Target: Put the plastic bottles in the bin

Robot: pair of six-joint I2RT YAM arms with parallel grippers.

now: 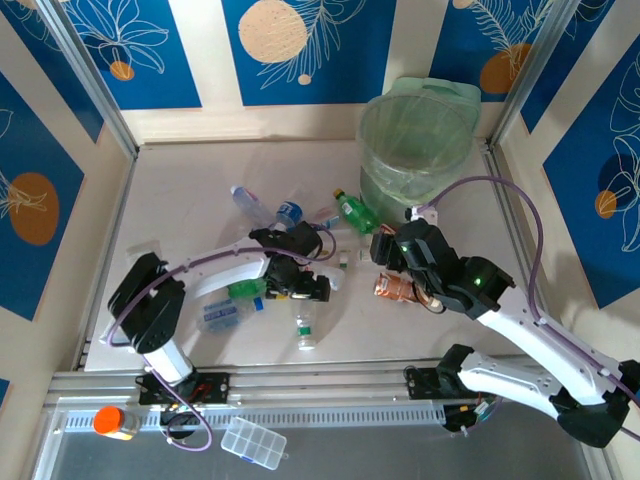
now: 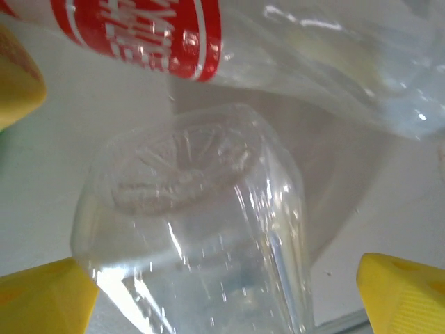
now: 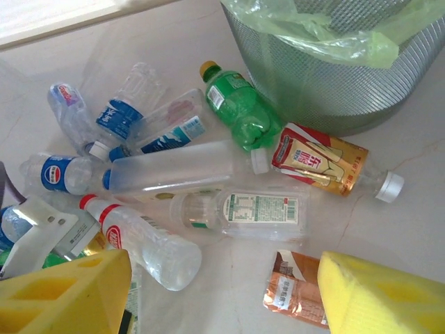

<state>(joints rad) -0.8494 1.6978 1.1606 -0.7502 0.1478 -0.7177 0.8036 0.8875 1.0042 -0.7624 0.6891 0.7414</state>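
Non-task items, table and surrounds

Orange-capped jar (image 1: 115, 421) and clear compartment box (image 1: 253, 442) sit on the grey metal ledge (image 1: 340, 415) below the pale table (image 1: 180, 200), well apart. A crumpled copper packet (image 3: 292, 292) lies on the table. Blue leaf-print wall panels (image 1: 310, 50) stand behind.

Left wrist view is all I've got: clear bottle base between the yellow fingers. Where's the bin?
Observer: The bin stands at the far right corner of the table.
Operator: Right gripper holding anything?
Observer: No, the right gripper is open over a crumpled brown packet.
Operator: Closest bottle to the bin?
Observer: A green bottle, lying beside its base.
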